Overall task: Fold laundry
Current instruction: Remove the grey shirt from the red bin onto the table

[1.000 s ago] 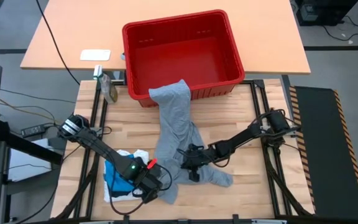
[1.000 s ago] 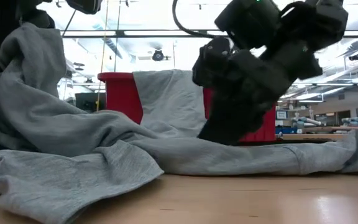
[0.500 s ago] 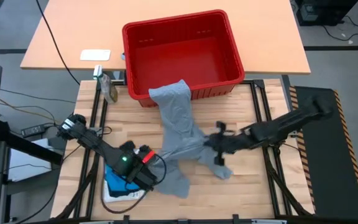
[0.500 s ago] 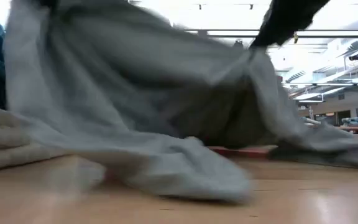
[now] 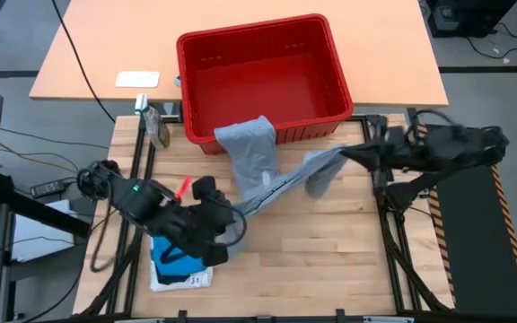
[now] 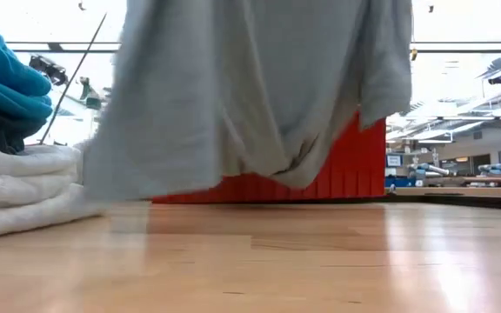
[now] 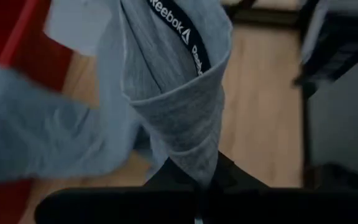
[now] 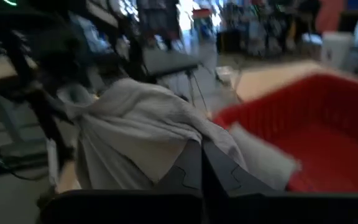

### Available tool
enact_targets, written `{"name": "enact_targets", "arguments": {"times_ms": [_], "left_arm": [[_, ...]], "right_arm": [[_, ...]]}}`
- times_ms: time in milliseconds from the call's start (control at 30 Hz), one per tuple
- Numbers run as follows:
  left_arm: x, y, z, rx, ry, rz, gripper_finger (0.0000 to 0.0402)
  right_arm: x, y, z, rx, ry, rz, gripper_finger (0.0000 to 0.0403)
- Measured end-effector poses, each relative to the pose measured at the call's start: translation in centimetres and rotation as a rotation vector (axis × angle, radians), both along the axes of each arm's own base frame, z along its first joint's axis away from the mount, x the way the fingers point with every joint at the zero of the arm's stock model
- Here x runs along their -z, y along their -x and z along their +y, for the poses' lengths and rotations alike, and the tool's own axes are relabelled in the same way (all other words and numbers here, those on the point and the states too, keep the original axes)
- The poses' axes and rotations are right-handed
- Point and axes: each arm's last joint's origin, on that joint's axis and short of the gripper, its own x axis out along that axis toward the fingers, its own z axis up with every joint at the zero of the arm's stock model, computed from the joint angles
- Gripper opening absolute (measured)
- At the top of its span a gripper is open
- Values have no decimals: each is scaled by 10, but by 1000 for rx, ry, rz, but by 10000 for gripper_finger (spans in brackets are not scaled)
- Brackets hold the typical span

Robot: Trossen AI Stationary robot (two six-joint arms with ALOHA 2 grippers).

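A heather grey garment (image 5: 267, 175) with a black lettered waistband (image 7: 179, 28) hangs in the air between my two grippers. One leg end (image 5: 248, 135) is draped over the near rim of the red basket (image 5: 258, 36). My left gripper (image 5: 236, 213) is shut on the garment's lower left end, and my right gripper (image 5: 346, 152) is shut on its right end near the basket's right corner. In the low view the grey cloth (image 6: 250, 87) hangs clear of the tabletop. A folded stack of bright blue (image 6: 3, 83) and white (image 6: 16, 187) garments lies at the table's near left. My left gripper (image 7: 199, 180) pinches a folded point of the grey cloth (image 7: 188, 140) between its two fingers, just beyond the waistband. The cloth is lifted clear of the table and runs up and away from the fingers. My right gripper (image 8: 197, 149) pinches a bunched edge of the grey cloth (image 8: 185, 134) between its two fingers. The cloth is off the table and sags from the fingers toward the left gripper.
The red basket (image 6: 346, 169) stands at the table's far edge. The folded stack (image 5: 173, 260) lies under the left arm. A white card (image 5: 137, 79) and a small object (image 5: 158, 126) lie far left. Bare wood (image 5: 330, 242) spreads over the near right.
Both grippers have risen with the grey garment. The right one swung far toward the table's right and far edge; the left one moved up and toward the far edge. The garment came off the table and spread between them, while its leg end stayed on the basket rim.
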Motion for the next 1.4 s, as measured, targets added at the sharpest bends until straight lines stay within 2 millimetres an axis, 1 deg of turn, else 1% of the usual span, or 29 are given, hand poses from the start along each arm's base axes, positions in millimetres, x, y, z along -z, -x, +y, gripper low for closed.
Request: {"name": "enact_targets", "arguments": {"times_ms": [133,200,267,367,433,567,733,900,1067,1233,1400], "left_arm": [[-26,0,1,52,32,-146,0],[-37,2,-1,76,51,-213,0],[-44,2,-5,102,88,-276,0],[-53,4,-14,217,193,-326,0],[-61,3,-18,288,295,-380,0],[-75,8,-27,392,461,-462,3],[-84,19,-38,445,551,-505,7],[-94,28,-52,545,674,-555,8],[-98,31,-58,570,703,-590,8],[-102,31,-59,572,735,-627,9],[-106,31,-58,558,797,-643,9]], "right_arm": [[-31,5,6,-65,58,28,0],[-39,4,11,-99,89,76,0],[-47,2,18,-136,112,109,0],[-60,-1,30,-207,156,134,0],[-71,0,36,-249,173,108,0],[-94,4,47,-330,207,48,0],[-117,14,56,-422,200,-24,0],[-136,28,67,-624,147,-104,0],[-150,44,72,-788,104,-174,0],[-158,53,77,-854,81,-258,0],[-168,60,76,-883,77,-368,0]]}}
